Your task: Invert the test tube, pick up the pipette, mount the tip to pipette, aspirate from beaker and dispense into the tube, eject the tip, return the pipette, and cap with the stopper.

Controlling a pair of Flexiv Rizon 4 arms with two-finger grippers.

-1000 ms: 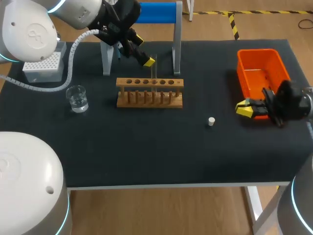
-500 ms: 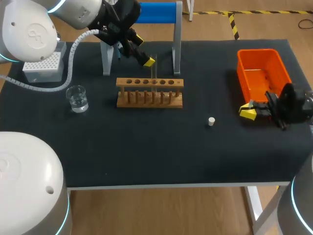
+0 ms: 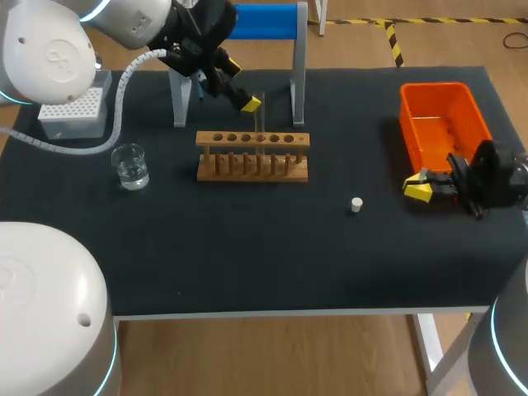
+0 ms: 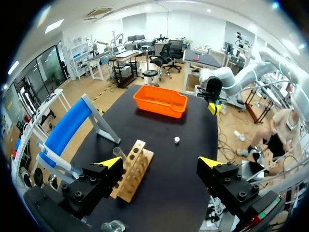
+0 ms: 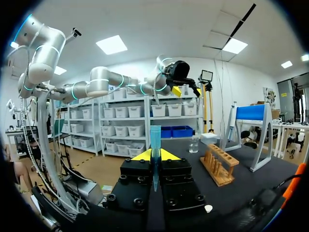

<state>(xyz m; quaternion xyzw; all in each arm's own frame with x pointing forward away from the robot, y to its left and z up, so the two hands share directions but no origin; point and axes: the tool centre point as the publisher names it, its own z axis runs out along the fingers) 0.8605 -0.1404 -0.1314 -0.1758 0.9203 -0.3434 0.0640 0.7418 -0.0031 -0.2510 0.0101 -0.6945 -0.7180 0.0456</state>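
Observation:
A clear test tube (image 3: pixel 260 124) stands upright in the wooden rack (image 3: pixel 252 155); in the left wrist view the tube (image 4: pixel 119 153) rises from the rack (image 4: pixel 133 169) just ahead of one finger. My left gripper (image 3: pixel 241 84) (image 4: pixel 160 162) hangs open just behind and above it, holding nothing. The blue pipette (image 4: pixel 50 157) rests on its stand (image 3: pixel 264 21). The beaker (image 3: pixel 130 165) sits left of the rack, the white stopper (image 3: pixel 356 205) right of it. My right gripper (image 3: pixel 425 188) (image 5: pixel 155 155), beside the orange bin, is shut on a slim blue pipette tip (image 5: pixel 155 145).
An orange bin (image 3: pixel 441 120) stands at the back right. The tip box (image 3: pixel 74 111) sits at the back left, behind the beaker. Bare black mat stretches across the front half of the table (image 3: pixel 247 256).
My right gripper has drifted slightly to the right, nearer the table's edge, and has stayed there for the last half second. The left arm has not moved.

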